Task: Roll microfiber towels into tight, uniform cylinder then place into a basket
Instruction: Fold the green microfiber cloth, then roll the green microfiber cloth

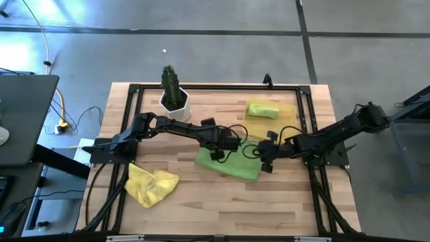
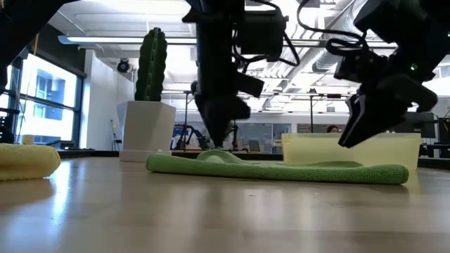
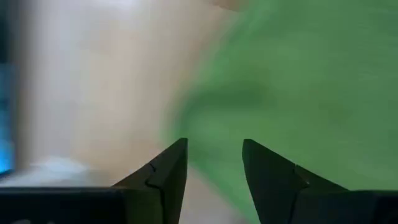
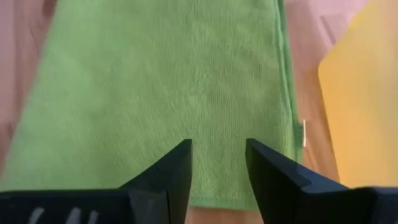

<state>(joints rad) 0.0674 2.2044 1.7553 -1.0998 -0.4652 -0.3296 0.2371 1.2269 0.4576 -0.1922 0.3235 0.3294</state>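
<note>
A lime green towel point(image 1: 232, 167) lies flat on the table's middle as a band, with a small raised bump point(image 2: 218, 156) at its left end. My left gripper point(image 3: 214, 144) stands open, pointing down over that bump. My right gripper point(image 4: 217, 144) is open and hangs a little above the towel's right end point(image 2: 380, 172), clear of it. At the far right stands the translucent yellow basket point(image 1: 290, 115) with a rolled lime green towel point(image 1: 262, 109) inside. A crumpled yellow towel point(image 1: 152, 185) rests on the table at the near left. My left gripper's open fingertips point(image 2: 222, 143) stand right over the green towel's raised bump, coming from above. Whether they touch the cloth, I cannot tell.
A white pot with a green cactus point(image 1: 174, 94) stands at the far left, behind the left arm. A black frame point(image 1: 201, 87) runs round the tabletop. Bare wood lies along the near edge point(image 1: 255, 208).
</note>
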